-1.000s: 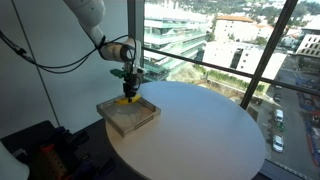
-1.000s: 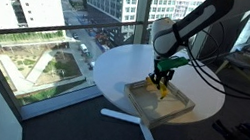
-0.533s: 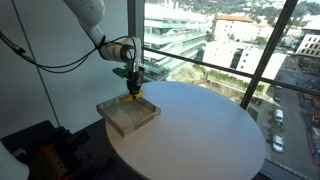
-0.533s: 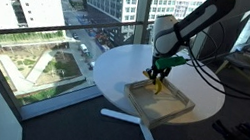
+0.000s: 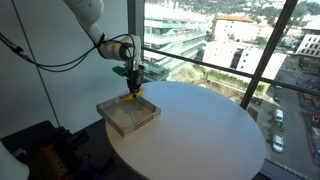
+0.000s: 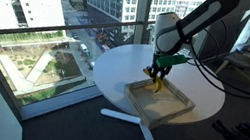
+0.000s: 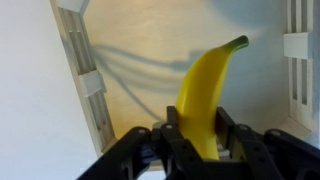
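My gripper (image 7: 197, 128) is shut on a yellow banana (image 7: 205, 90), held near its lower end with the stem tip pointing away. In both exterior views the banana (image 5: 132, 94) (image 6: 156, 81) hangs from the gripper (image 5: 131, 86) (image 6: 158, 73) above a shallow wooden tray (image 5: 128, 117) (image 6: 158, 105). The banana is clear of the tray's floor. In the wrist view the tray's pale floor (image 7: 140, 60) lies below the fruit, with white slatted walls (image 7: 83, 70) at the sides.
The tray stands near the edge of a round white table (image 5: 200, 135) (image 6: 126, 65). Tall windows (image 5: 220, 50) lie behind the table. Cables (image 5: 45, 60) trail from the arm. Dark equipment (image 5: 50, 155) sits on the floor.
The gripper has risen with the banana, lifting it slightly higher above the tray's floor. The grip has stayed shut.
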Tool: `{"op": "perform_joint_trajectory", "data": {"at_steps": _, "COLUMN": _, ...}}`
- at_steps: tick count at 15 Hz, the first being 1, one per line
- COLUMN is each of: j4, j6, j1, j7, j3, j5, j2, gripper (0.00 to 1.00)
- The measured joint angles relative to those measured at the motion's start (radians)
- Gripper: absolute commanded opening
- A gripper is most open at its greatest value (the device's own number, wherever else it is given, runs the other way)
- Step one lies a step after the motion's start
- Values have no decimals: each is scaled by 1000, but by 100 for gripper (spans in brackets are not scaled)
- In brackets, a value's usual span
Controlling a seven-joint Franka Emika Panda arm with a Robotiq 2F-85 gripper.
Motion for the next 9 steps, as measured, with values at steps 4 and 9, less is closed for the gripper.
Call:
{"op": "perform_joint_trajectory", "data": {"at_steps": 4, "j4": -17, "j6": 0, "j1": -1, "j7": 9, "j3": -11, "j5": 0, "j2": -4, "gripper": 16}}
{"op": "perform_joint_trajectory", "data": {"at_steps": 9, "j4": -50, "j6": 2, "j1": -7, "j7": 12, "j3": -36, "j5": 0, "j2": -18, "gripper": 16}}
